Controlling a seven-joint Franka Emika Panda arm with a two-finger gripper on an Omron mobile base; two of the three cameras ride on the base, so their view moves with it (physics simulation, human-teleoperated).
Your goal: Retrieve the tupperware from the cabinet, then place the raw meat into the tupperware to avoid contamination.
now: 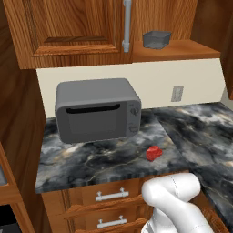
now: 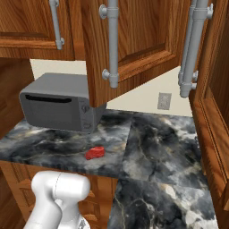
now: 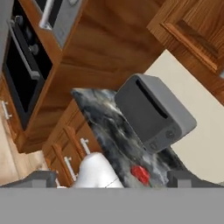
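I see the tupperware [image 1: 157, 39] sitting on the open cabinet [image 1: 175, 49] shelf toward its back. The raw meat [image 1: 154, 153] lies near the counter's [image 1: 100, 164] front edge, well apart from the microwave [image 1: 97, 109]. My gripper [image 3: 112, 178] fingers are spread wide, holding nothing.

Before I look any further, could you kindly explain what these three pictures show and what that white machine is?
It is a white robot arm on a driving base in a simulated kitchen. Two pictures come from cameras on the base, behind the arm to its left and right; the third looks along its gripper, which is open and holds nothing. On the counter sit a microwave and the raw meat. The tupperware stands in the open cabinet above.
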